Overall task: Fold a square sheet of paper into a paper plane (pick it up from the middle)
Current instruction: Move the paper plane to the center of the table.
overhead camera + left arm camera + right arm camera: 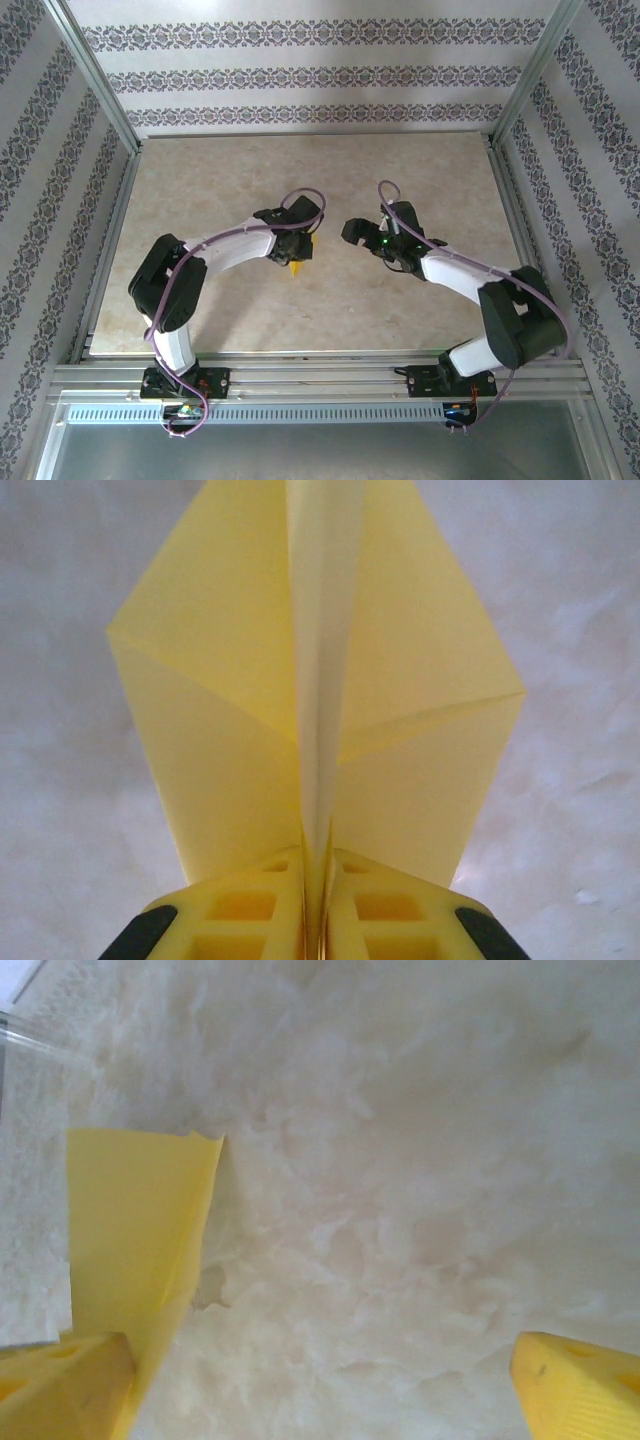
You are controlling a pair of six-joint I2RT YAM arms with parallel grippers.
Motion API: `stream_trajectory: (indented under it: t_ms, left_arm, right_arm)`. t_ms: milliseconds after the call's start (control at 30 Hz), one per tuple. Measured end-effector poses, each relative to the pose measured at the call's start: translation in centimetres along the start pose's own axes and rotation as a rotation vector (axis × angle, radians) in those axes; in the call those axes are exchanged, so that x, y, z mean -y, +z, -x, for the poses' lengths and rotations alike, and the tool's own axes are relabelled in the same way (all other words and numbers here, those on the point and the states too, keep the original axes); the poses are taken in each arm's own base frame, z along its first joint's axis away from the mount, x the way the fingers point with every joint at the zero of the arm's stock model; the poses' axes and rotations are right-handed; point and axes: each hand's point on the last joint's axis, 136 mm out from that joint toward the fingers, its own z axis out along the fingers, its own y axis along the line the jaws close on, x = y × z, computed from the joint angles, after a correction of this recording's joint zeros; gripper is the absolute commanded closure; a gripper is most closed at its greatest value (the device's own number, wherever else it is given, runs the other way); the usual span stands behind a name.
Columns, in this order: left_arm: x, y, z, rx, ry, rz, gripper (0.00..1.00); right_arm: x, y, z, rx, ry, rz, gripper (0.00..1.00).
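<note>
The square sheet of paper is folded into a slim yellow paper plane (400, 680) with a centre crease and two layered wings. My left gripper (320, 905) is shut on its centre fold, and the wings spread out ahead of the yellow fingers (240, 910). From above, the left gripper (297, 250) hangs over the middle of the table with a yellow tip of the plane (297, 269) poking out below it. My right gripper (352, 232) hovers just right of it, open. In the right wrist view a wing of the plane (135, 1220) lies beside the left fingertip (60, 1380), with nothing between the fingers.
The beige marbled table (200, 190) has free room on all sides of the grippers. Aluminium rails (320, 375) run along the near edge, and patterned walls (310, 75) close in the back and sides.
</note>
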Motion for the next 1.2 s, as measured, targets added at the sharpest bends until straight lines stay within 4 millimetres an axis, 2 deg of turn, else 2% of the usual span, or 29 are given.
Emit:
stream_trajectory:
  t_ms: [167, 267, 400, 667, 900, 1067, 1200]
  left_arm:
    - [0.7, -0.4, 5.2, 0.072, -0.024, -0.026, 0.87]
    - [1.0, 1.0, 7.7, 0.089, -0.027, -0.022, 0.89]
    - [1.1, 3.2, 9.4, 0.088, -0.022, 0.0, 0.91]
    - [1.9, 5.0, 10.6, 0.086, -0.024, 0.004, 0.92]
    - [1.8, 5.8, 10.9, 0.112, -0.041, 0.008, 0.93]
    - [1.3, 6.8, 10.2, 0.146, -0.066, -0.001, 0.93]
    - [0.9, 6.4, 10.2, 0.186, -0.095, -0.009, 0.9]
  right_arm:
    - [0.7, -2.4, 2.3, 0.094, -0.086, -0.055, 0.02]
    - [1.5, -3.4, 3.2, 0.127, -0.107, -0.09, 0.02]
    - [2.1, -4.1, 3.7, 0.143, -0.116, -0.111, 0.02]
    - [3.8, -4.6, 3.6, 0.144, -0.092, -0.142, 0.02]
    - [4.0, -4.6, 3.5, 0.137, -0.085, -0.137, 0.02]
    - [4.2, -4.6, 3.1, 0.127, -0.083, -0.136, 0.02]
    - [4.2, -4.5, 2.9, 0.12, -0.081, -0.131, 0.02]
